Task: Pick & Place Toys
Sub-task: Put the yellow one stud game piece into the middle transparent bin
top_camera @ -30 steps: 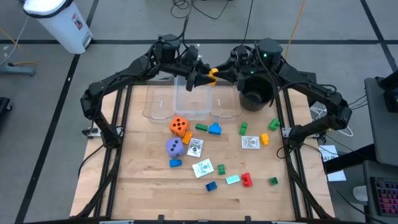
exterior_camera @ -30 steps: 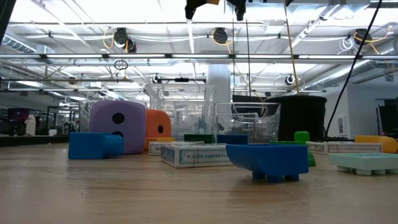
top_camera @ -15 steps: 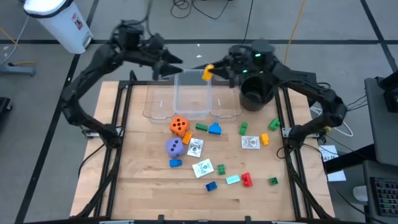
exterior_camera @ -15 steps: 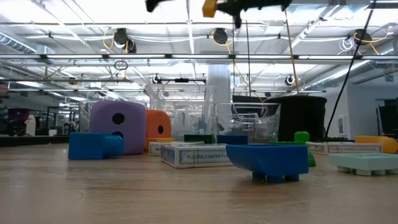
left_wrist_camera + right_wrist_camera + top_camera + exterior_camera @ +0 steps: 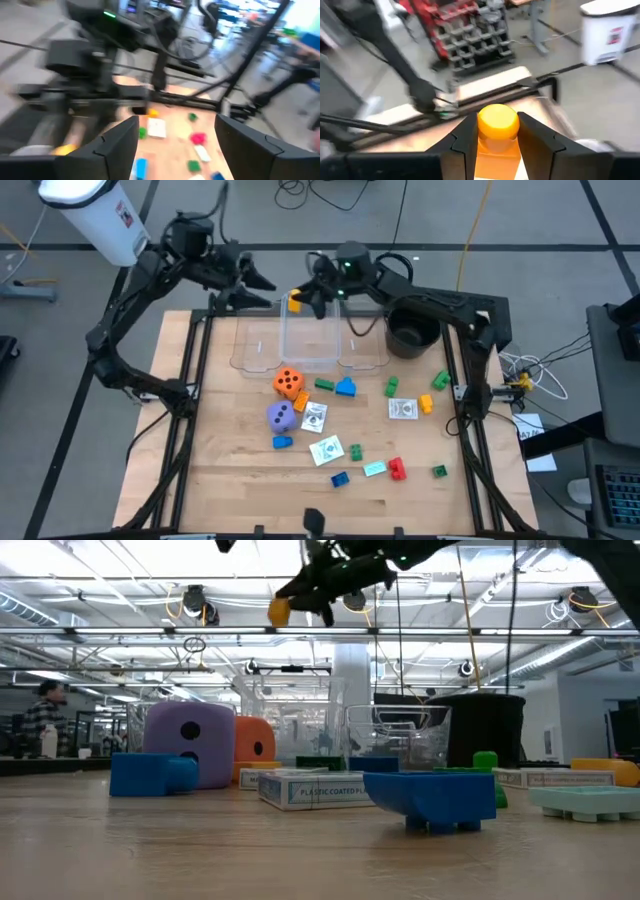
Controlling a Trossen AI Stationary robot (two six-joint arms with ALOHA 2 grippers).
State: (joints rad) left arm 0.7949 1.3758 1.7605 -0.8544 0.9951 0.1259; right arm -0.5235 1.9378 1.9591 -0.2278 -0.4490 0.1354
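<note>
Small yellow plastic building block [image 5: 497, 131] sits clamped between the two dark fingers of the right gripper [image 5: 296, 302], in the air above the far rim of the clear plastic tub [image 5: 310, 340], near the table's far edge. In the low view the block [image 5: 279, 611] hangs high over the table. Left gripper [image 5: 262, 283] is raised beyond the far left corner of the wooden table [image 5: 230, 470]; its jaws stand apart with nothing between them. Black round pot [image 5: 413, 335] stands by the far right edge, just beside the tub. The remaining toys lie mid-table, in front of the tub: orange dotted die [image 5: 288, 383], purple dotted die [image 5: 282, 416], white printed cards [image 5: 403, 409], red block [image 5: 397, 469], blue block [image 5: 345, 387], green block [image 5: 392, 387].
</note>
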